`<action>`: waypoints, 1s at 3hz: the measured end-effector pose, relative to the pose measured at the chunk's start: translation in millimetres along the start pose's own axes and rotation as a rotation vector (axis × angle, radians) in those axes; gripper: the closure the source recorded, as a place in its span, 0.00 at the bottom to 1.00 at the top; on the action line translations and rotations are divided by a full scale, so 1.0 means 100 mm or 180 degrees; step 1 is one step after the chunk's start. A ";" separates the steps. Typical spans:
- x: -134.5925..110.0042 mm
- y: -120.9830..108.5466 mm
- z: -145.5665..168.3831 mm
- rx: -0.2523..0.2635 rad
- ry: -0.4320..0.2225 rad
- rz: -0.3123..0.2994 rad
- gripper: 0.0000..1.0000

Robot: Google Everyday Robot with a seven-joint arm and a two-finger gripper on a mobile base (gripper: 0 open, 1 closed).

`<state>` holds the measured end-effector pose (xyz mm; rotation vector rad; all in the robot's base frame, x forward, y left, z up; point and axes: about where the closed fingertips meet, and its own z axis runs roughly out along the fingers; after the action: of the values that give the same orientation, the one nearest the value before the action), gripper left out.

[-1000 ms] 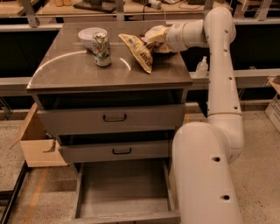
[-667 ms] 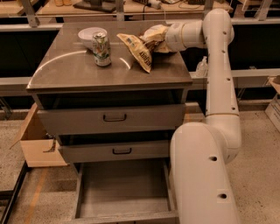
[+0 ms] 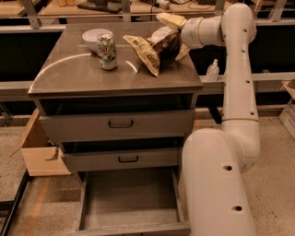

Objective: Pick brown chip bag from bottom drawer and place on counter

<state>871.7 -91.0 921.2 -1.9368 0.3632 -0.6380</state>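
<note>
Reflections in curved light streaks are seen across the counter (image 3: 78, 76), a glossy grey-brown slab capping the drawer cabinet. The brown chip bag (image 3: 147, 53) is set on this slab toward 2 o'clock, its tan printed end tipped down onto the surface. A green-and-white soda can (image 3: 107, 51) stands upright toward 11 o'clock, with a white bowl (image 3: 92, 34) just behind it. The gripper (image 3: 168, 38) is held over the bag's rear end, its fingers spread apart, one above the bag and one at its 4 o'clock side; contact with the foil cannot be told. At 6 o'clock the bottom drawer (image 3: 129, 198) is pulled out, its flat grey floor exposed. A cardboard box (image 3: 39, 156) sits on the speckled floor (image 3: 276, 184) at 8 o'clock. Pale workbenches (image 3: 69, 7) are seen at 12 o'clock.
</note>
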 end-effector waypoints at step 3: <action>0.49 0.02 -1.18 -0.0561 0.0616 -0.0052 0.23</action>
<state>843.0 -204.1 972.9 -2.0520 0.5405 -0.8308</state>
